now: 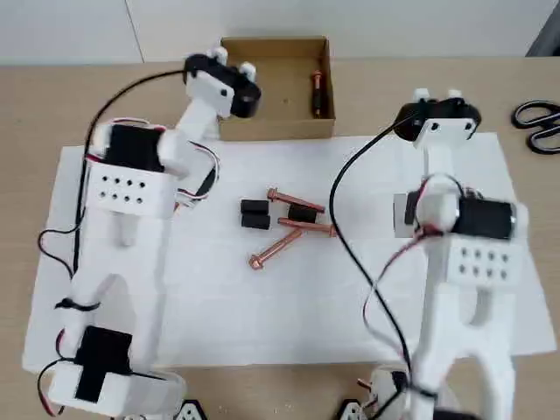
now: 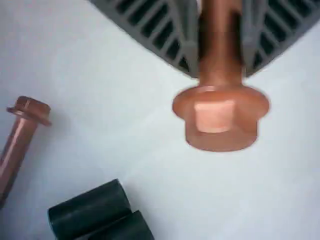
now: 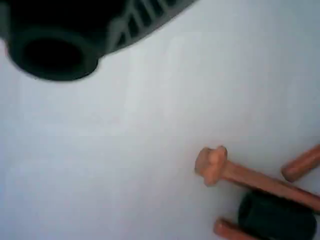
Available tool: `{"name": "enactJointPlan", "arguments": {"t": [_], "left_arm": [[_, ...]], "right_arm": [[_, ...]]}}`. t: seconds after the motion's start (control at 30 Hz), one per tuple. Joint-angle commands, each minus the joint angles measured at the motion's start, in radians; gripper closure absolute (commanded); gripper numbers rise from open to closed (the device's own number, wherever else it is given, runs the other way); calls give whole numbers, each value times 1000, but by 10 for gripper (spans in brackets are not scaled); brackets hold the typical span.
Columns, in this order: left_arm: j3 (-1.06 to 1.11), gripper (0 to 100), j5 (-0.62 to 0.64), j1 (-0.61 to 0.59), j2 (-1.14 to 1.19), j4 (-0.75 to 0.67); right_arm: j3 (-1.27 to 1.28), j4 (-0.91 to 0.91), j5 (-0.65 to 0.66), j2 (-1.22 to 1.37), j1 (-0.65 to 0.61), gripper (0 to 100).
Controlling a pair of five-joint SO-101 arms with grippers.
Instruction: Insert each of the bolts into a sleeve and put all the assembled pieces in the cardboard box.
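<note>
The held bolt (image 2: pixel 220 117) is copper-coloured, with a flanged hexagonal head and a smooth round shank. The left gripper (image 2: pixel 220 60) clamps that shank between its ribbed grey jaws, head hanging free above the white paper (image 1: pixel 262 315). The right gripper (image 3: pixel 65 30) is closed around the held sleeve (image 3: pixel 50 52), a short black tube (its bore shows as a dark round opening), also over the paper. Farther out, mid-sheet, lie three loose bolts (image 1: pixel 276 249) of the same copper colour. A single sleeve (image 1: pixel 304 213) sits close between two of them, and a pair of sleeves (image 1: pixel 255 213) lies side by side just beside them. At the far edge stands the open cardboard box (image 1: pixel 262 128), holding one assembled piece (image 1: pixel 319 94) against its wall.
</note>
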Motion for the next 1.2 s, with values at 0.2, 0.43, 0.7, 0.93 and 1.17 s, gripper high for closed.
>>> {"name": "enactJointPlan", "arguments": {"t": [0.2,0.43,0.7,0.93,1.17], "left_arm": [[226,993,25,-14,218,-173],[240,989,110,-6,381,-269],[240,930,124,-28,407,-269],[240,928,124,-31,499,-302],[240,931,124,-34,519,-318]], "right_arm": [[-48,27,-2,-117,-22,995],[-48,54,-2,-117,-24,995],[-48,54,-2,-117,-27,995],[-48,54,-2,-117,-27,995],[-48,56,-2,-117,-27,995]]}}
